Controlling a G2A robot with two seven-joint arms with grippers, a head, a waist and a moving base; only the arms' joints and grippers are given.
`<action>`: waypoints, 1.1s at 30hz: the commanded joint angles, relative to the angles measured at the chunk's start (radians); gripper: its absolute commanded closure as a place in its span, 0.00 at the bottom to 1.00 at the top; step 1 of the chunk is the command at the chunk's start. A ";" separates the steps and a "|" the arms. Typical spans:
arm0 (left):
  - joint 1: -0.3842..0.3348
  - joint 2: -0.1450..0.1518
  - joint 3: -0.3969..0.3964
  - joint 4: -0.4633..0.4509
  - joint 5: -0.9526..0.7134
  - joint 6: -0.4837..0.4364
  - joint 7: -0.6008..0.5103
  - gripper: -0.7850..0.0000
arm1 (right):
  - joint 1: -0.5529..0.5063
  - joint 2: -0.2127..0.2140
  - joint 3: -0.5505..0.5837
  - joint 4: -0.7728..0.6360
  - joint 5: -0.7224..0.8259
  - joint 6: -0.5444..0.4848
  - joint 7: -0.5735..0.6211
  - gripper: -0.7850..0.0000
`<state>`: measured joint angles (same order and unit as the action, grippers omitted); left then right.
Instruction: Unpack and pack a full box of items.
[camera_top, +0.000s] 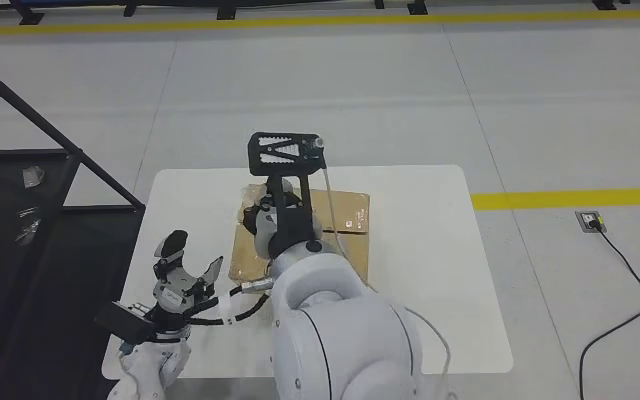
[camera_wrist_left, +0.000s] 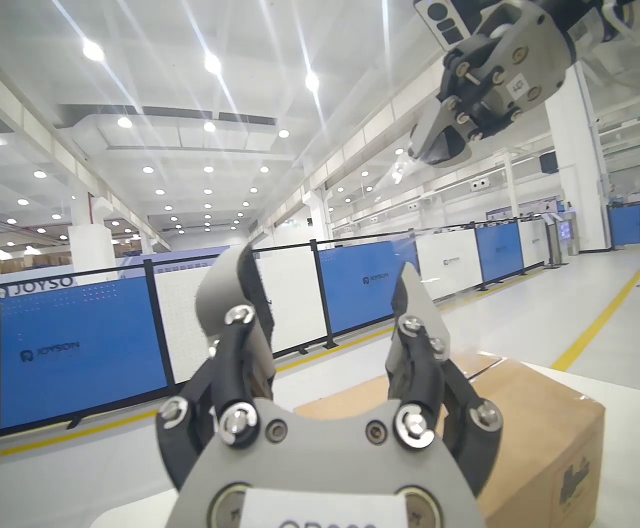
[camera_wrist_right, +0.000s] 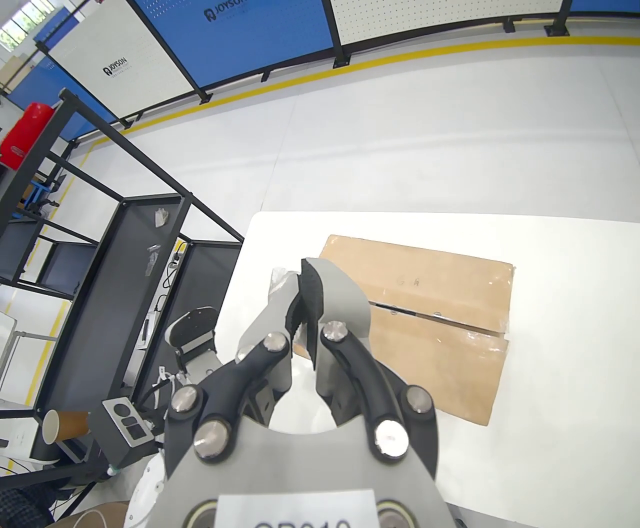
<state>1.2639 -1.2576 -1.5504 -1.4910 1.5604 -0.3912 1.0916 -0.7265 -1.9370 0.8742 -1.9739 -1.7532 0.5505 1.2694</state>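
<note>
Here's my feed right now: 1 white table (camera_top: 420, 270) with rounded corners. 1 brown cardboard box (camera_top: 345, 215) sits flat on it, a bit left of centre. Its 2 top flaps are shut, and the seam between them is a narrow open gap. Just beside the box's left edge there's a scrunched bit of clear plastic (camera_wrist_right: 277, 282). Honestly can't tell what it is.

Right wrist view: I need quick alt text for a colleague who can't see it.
The right gripper, jaws closed, hangs over one corner of a closed cardboard box whose top flaps meet at a middle seam. The box lies on a white table. A crumpled clear scrap sits beside the gripper; whether it is pinched is unclear.
</note>
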 joint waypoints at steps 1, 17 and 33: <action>0.000 0.000 -0.001 0.001 0.000 0.001 0.000 0.00 | 0.009 -0.002 -0.011 -0.010 0.000 0.000 -0.001 1.00; 0.000 0.000 -0.002 -0.001 0.005 0.009 -0.007 0.00 | 0.059 -0.015 -0.064 0.012 -0.076 -0.001 -0.007 1.00; 0.020 -0.022 0.111 -0.036 0.313 0.626 -0.058 0.00 | 0.035 -0.011 -0.061 -0.006 0.107 0.055 -0.152 1.00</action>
<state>1.2882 -1.2765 -1.4474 -1.5309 1.8510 0.1605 1.0421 -0.6934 -1.9475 0.8142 -1.9801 -1.6595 0.6034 1.1190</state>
